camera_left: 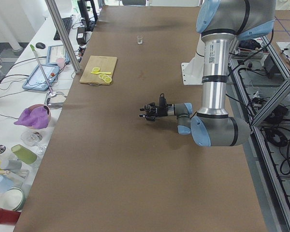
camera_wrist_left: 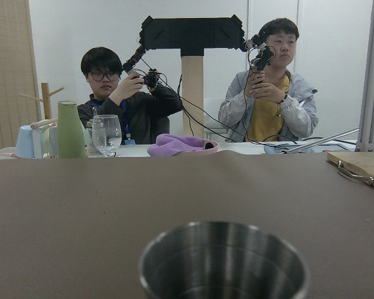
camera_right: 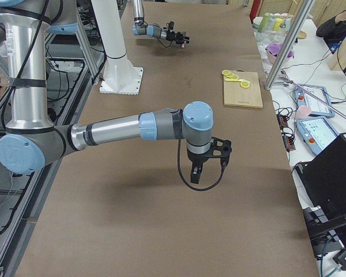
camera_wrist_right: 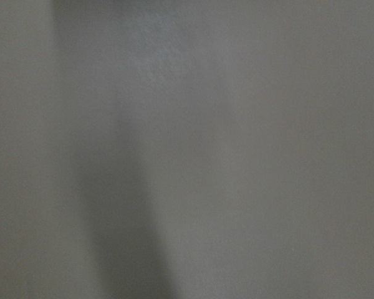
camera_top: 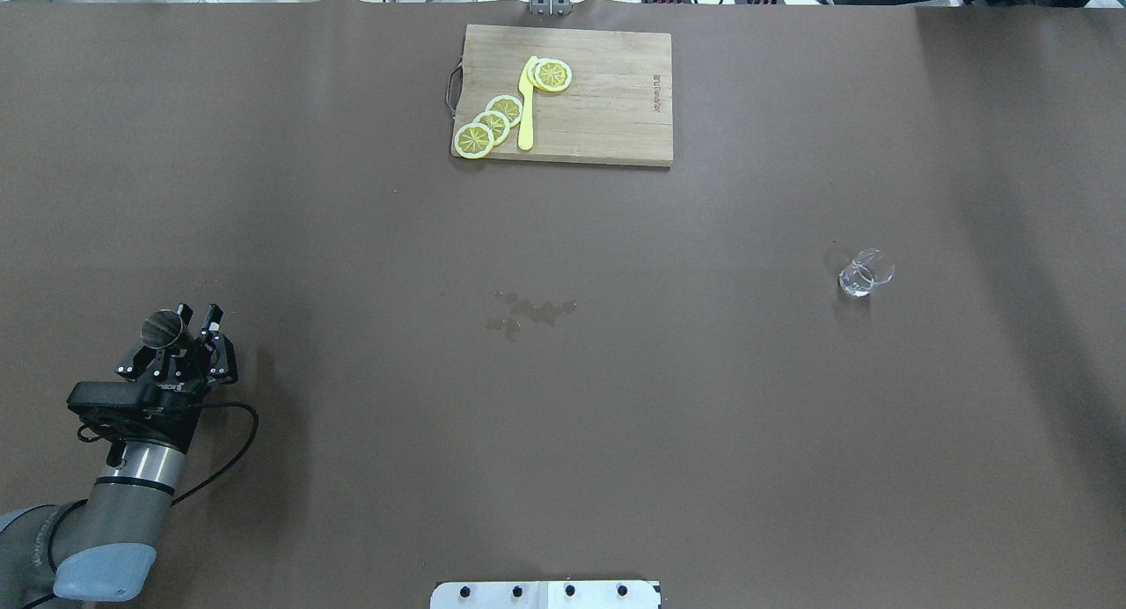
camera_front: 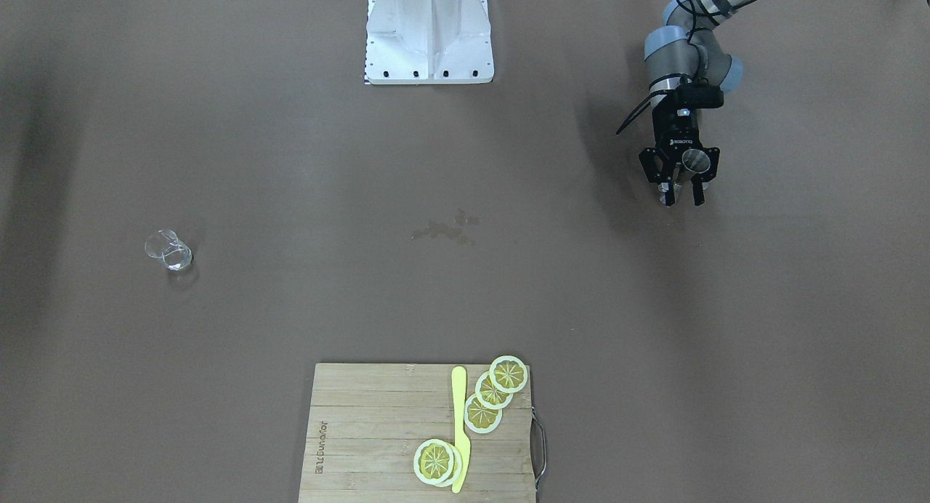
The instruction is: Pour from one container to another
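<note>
Metal cup (camera_top: 161,329) is upright in the left gripper (camera_top: 199,313), fingers opening around its sides, low over the table (camera_top: 616,415) at approx 8 o'clock in the overhead view. Mouth faces up, can't make out what's inside tbh. Clear glass (camera_top: 865,273) sits at approx 3 o'clock, well apart from the cup. Right gripper (camera_right: 195,173) points down above the table. It only shows in the side cam, so can't tell if its fingers are apart or together.

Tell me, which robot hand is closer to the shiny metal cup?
Left. The left gripper is letting go of the metal cup between its fingers. The right gripper hangs over the table far off toward the other end, nowhere near the cup.
</note>
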Controlling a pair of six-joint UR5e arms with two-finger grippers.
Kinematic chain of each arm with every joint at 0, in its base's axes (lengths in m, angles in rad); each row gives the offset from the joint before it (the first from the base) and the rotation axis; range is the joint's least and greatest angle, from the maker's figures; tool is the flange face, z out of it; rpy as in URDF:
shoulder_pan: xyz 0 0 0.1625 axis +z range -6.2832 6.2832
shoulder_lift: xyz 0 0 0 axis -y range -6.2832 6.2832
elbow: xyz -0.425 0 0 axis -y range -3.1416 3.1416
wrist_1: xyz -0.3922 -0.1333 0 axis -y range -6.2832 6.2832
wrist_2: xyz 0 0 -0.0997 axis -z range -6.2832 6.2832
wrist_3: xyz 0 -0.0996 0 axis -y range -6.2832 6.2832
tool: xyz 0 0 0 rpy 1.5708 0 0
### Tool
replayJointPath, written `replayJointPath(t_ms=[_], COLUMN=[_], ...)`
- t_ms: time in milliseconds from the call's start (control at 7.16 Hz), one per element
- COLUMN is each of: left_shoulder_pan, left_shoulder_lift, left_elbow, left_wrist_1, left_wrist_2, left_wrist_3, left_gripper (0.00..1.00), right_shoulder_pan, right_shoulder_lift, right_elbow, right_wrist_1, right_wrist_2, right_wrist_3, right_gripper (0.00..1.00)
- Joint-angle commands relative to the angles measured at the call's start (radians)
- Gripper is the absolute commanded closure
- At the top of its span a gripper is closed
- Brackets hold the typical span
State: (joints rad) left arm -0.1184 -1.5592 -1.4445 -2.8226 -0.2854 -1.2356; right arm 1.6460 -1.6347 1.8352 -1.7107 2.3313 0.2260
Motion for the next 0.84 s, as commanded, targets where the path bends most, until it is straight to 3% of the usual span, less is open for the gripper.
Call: replayJointPath(t_ms=[0, 558, 698], left_shoulder_pan=[0.0, 0.04, 0.089], left_shoulder_lift=[0.011, 0.079, 0.097], left_elbow=[-0.007, -0.074, -0.095], left_wrist_1=[0.0, -0.001, 0.009], left_wrist_2=[0.009, 0.018, 0.094], left_wrist_3=[0.001, 0.002, -0.001], left_gripper=[0.01, 0.01, 0.01], right_shoulder_pan=[0.037, 0.045, 0.011], right_shoulder_lift=[-0.051, -0.045, -0.028], right_elbow=[-0.002, -0.02, -0.021], right_wrist_1=[-0.006, -0.003, 0.012], right_wrist_2=[0.02, 0.029, 0.029], right_wrist_3=[0.0, -0.049, -0.112], right_gripper=[0.0, 0.0, 0.0])
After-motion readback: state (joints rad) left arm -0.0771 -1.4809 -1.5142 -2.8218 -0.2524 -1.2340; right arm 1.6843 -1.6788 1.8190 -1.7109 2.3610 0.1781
